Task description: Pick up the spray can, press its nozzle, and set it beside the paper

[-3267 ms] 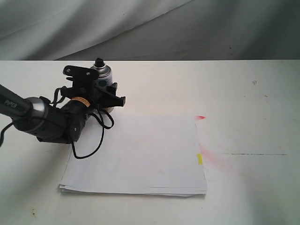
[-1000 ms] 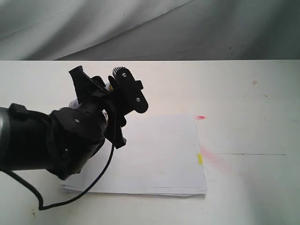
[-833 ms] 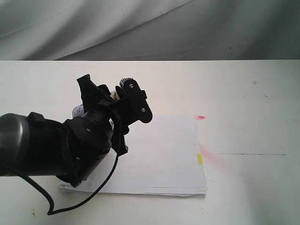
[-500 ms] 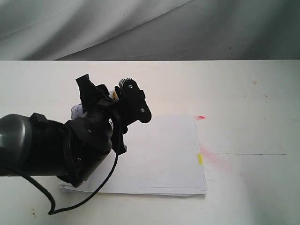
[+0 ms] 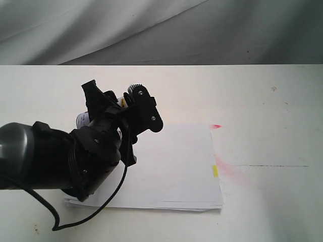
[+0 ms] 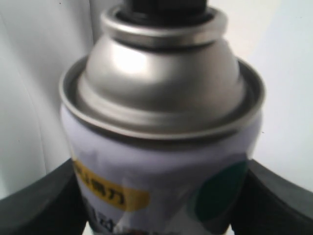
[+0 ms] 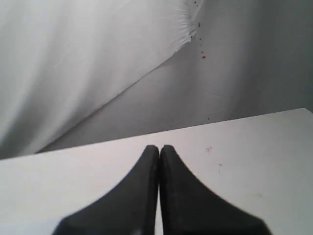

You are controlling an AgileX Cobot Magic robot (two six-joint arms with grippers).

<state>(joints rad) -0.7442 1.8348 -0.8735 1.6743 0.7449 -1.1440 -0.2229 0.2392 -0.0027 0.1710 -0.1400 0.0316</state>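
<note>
The left gripper is pinching the can near the paper's far left corner; the right gripper is sitting pressed together.

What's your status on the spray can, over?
Left hand shut on spray can. Right hand shut, away from the nozzle. Nothing in the way beside the paper.

We see the spray can off the table now. Three seconds back it stands upright behind the far left corner of the paper; now it hangs in the air, clamped in the left gripper. The arm is higher and nearer the camera, covering the paper's left edge. Compared with a second ago, the gripper sits in almost the same place.
</note>
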